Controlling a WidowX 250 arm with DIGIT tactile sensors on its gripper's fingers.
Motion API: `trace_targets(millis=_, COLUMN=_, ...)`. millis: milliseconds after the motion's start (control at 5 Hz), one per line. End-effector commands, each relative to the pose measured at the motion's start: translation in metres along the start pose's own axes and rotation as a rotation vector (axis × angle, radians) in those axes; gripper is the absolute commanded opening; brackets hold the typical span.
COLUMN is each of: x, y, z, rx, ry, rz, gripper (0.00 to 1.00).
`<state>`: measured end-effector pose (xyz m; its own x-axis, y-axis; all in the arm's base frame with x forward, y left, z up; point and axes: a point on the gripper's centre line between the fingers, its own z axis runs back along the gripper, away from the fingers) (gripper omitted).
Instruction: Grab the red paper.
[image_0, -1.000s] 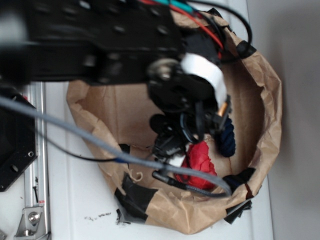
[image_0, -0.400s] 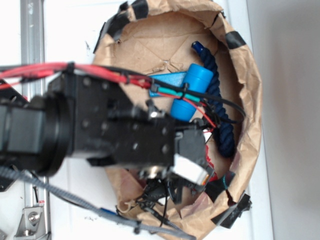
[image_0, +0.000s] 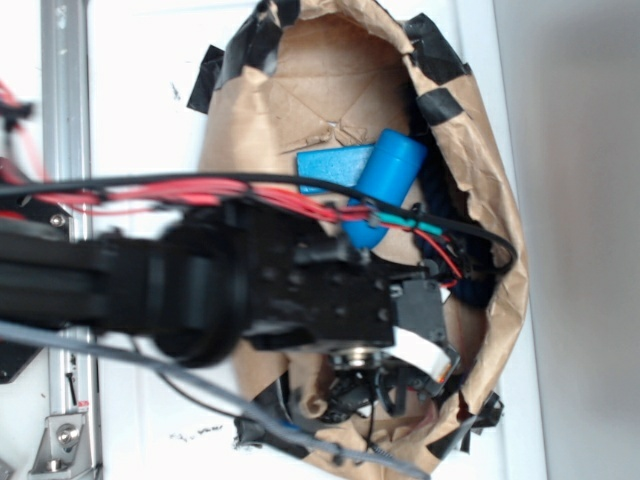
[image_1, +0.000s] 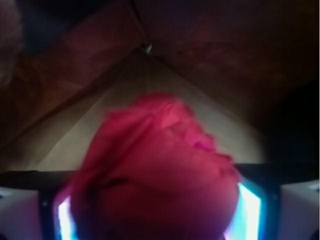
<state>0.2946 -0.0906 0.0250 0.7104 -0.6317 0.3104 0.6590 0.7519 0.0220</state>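
Closest to the wrist camera, the red paper fills the lower middle of that view, a wrinkled, lumpy wad, blurred by nearness, sitting right at the claw with pale finger parts showing low at either side of it; whether the fingers are pressed onto the wad or merely stand around it cannot be told, as the contact is hidden and out of focus. Behind the wad a creased brown paper wall rises into dark shadow. In the exterior view the claw hangs low inside the brown kraft paper nest, close to the nest's bottom rim and toward the bottom edge of the white surface; its fingers are dark and crowded by cables, and the red wad itself cannot be seen here, hidden beneath the arm. The black robot arm reaches in from the left edge, blurred, with red wires and a black cable running along its top. Farther up in the nest, a blue bottle lies tilted, with a flat blue piece touching its left side. Strips of black tape mark the nest's rim near the top edge, and a metal rail runs along the left side of the surface.
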Motion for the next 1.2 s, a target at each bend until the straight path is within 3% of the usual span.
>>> trace_targets(millis=0, x=0.003, y=-0.019, z=0.019, rx=0.026, ry=-0.006, rz=0.006, gripper=0.00)
trace_targets(millis=200, x=0.007, y=0.000, z=0.066, rx=0.057, ry=-0.076, rz=0.117, gripper=0.00)
trace_targets(millis=400, x=-0.002, y=0.031, z=0.120, rx=0.124, ry=-0.083, rz=0.332, gripper=0.00)
trace_targets(millis=600, x=-0.011, y=0.038, z=0.179, rx=0.285, ry=0.185, rz=0.416, gripper=0.00)
trace_targets(millis=800, x=-0.018, y=0.050, z=0.210, rx=0.269, ry=0.256, rz=0.623, gripper=0.00)
trace_targets(millis=1000, x=-0.018, y=0.054, z=0.214, rx=0.260, ry=0.278, rz=0.723, gripper=0.00)
